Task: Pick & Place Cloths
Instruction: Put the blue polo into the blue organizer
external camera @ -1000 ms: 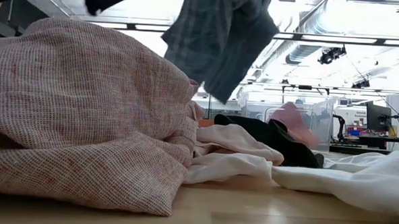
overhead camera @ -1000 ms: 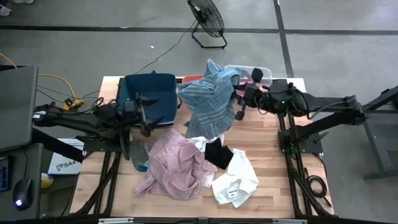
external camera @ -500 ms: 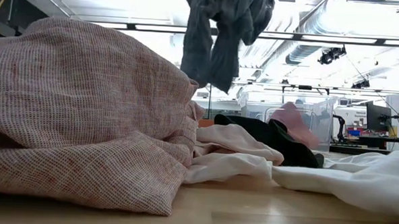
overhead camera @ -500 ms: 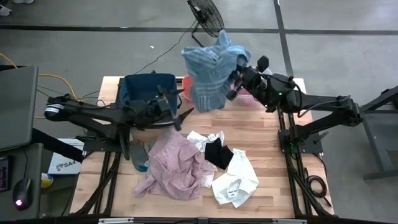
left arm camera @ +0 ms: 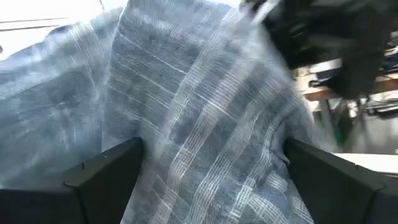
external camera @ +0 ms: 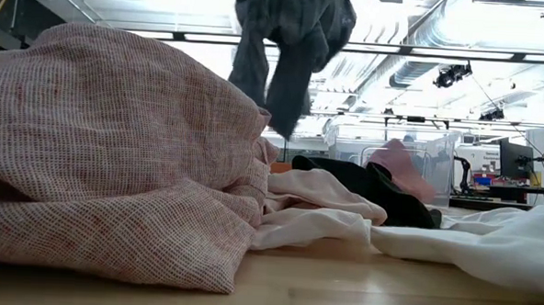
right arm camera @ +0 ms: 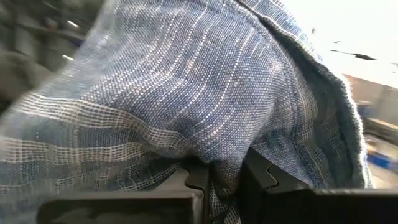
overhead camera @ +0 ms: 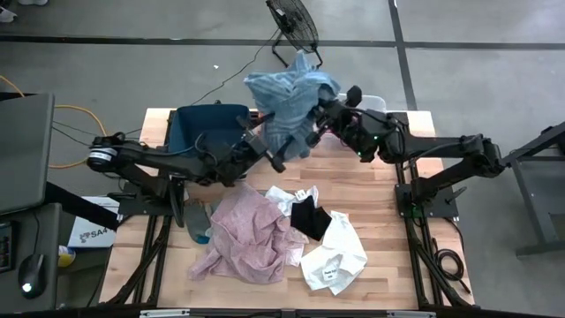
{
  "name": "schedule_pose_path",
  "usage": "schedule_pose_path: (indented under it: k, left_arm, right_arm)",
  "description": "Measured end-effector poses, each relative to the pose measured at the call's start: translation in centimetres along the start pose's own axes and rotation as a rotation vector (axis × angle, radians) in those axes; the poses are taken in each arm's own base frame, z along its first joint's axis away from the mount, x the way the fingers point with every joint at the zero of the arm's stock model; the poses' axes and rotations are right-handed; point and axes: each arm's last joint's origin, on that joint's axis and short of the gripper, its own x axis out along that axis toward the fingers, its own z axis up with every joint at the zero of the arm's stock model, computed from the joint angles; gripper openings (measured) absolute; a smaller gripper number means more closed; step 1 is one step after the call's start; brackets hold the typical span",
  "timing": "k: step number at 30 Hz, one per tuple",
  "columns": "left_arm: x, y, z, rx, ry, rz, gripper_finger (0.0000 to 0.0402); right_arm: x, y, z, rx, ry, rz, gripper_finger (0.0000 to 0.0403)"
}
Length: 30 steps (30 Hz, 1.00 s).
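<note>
The right gripper, clamped on the plaid cloth, has carried it toward the table's far edge, nearer the blue bin. The left gripper has come under the cloth with jaws apart, likely for a handover.

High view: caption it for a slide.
Right hand holds blue-teal plaid fabric cloth aloft; open left hand reaches under it.

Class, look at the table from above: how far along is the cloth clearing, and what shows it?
Done: nothing is visibly finished. In hand: the right pincer is shut on the blue plaid cloth, held high over the table's far edge, while the open left pincer reaches for its hanging part. Left: the pale pink cloth, black cloth and white cloth lie on the table.
</note>
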Motion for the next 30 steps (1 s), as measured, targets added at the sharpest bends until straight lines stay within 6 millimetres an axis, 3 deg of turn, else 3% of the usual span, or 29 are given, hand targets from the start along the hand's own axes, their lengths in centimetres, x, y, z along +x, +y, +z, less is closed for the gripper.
schedule_pose_path:
  k: [9, 17, 30]
  left_arm:
    - [1.6, 1.5, -0.9, 0.016, 0.025, 0.072, 0.0382]
    - [1.6, 1.0, -0.8, 0.028, -0.039, -0.078, 0.0382]
    - [1.4, 0.2, -1.2, 0.019, -0.083, -0.276, 0.0382]
  right_arm:
    - [-1.6, 0.6, 0.8, 0.121, -0.025, 0.189, 0.0034]
    - [-1.7, 0.9, 0.0, 0.188, 0.039, 0.438, 0.0034]
    - [-1.2, 0.2, -1.6, 0.305, 0.219, 0.633, 0.0034]
